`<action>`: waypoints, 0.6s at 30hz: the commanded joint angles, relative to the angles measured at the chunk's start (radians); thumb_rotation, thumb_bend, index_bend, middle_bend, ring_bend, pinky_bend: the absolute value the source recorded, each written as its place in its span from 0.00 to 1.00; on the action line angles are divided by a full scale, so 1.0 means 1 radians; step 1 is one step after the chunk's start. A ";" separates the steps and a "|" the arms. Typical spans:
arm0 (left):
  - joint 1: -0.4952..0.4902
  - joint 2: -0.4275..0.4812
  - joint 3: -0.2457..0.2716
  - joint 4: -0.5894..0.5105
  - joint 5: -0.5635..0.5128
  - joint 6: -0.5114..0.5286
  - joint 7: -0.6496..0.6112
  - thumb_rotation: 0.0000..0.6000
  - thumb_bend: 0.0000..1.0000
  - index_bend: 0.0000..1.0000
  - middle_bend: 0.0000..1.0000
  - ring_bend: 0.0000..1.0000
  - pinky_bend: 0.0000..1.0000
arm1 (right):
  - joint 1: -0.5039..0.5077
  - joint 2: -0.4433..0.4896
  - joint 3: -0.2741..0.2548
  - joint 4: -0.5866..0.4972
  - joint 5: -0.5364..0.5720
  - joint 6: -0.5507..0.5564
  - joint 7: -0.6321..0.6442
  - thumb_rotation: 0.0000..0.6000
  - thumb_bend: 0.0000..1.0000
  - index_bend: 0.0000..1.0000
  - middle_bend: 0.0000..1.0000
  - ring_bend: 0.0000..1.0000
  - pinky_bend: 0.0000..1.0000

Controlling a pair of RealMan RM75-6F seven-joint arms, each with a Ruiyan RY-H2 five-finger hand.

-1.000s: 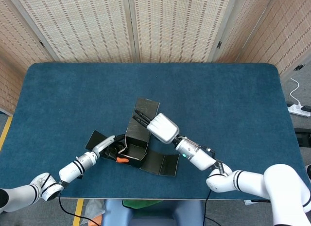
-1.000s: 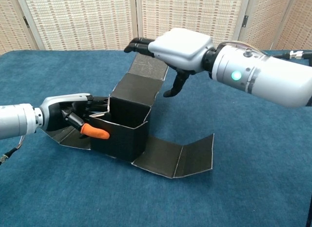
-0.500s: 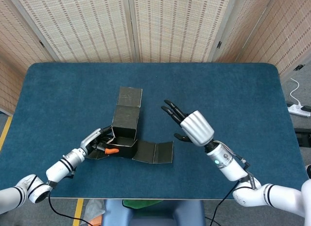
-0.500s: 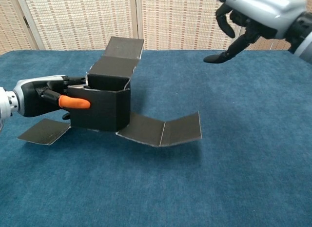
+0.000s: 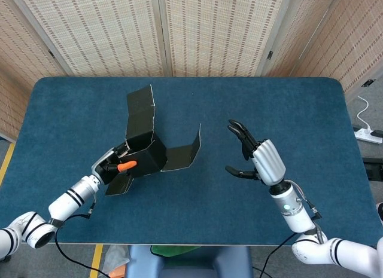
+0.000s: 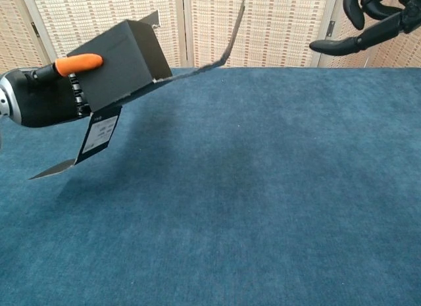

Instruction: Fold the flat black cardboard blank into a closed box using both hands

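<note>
The half-folded box (image 5: pixel 142 153) is gripped by the left robot hand (image 5: pixel 112 165) and held above the surface (image 5: pixel 287 110), apparently exposing loose flaps; the right robot hand (image 5: pixel 257 158) is spread wide, empty.

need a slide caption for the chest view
Left robot hand holds the half-folded black box off the blue table, flaps loose, while the right robot hand hangs open, apart.

I looked over the blue cloth-covered table (image 5: pixel 299 110) with rounded corners, and the half-folded black cardboard box (image 5: pixel 146 149) was up off its surface, casting a shadow on the cloth.
</note>
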 commanded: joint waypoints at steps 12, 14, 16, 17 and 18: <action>-0.012 0.047 -0.038 -0.104 0.001 -0.023 -0.104 1.00 0.19 0.29 0.33 0.55 0.76 | 0.070 -0.263 0.100 0.134 0.004 -0.025 -0.123 1.00 0.04 0.00 0.05 0.71 1.00; -0.013 0.050 -0.039 -0.111 0.002 -0.024 -0.100 1.00 0.19 0.29 0.33 0.55 0.76 | 0.081 -0.287 0.112 0.151 0.001 -0.023 -0.143 1.00 0.03 0.00 0.05 0.71 1.00; -0.013 0.056 -0.039 -0.122 0.010 -0.024 -0.097 1.00 0.19 0.29 0.33 0.55 0.76 | 0.107 -0.331 0.137 0.187 -0.001 -0.022 -0.188 1.00 0.02 0.00 0.05 0.71 1.00; -0.012 0.060 -0.035 -0.128 0.022 -0.016 -0.091 1.00 0.19 0.29 0.33 0.55 0.76 | 0.130 -0.354 0.158 0.207 -0.006 -0.021 -0.216 1.00 0.02 0.00 0.05 0.71 1.00; -0.007 0.063 -0.029 -0.131 0.037 -0.004 -0.087 1.00 0.19 0.29 0.33 0.55 0.76 | 0.148 -0.380 0.176 0.235 -0.007 -0.016 -0.240 1.00 0.02 0.00 0.05 0.71 1.00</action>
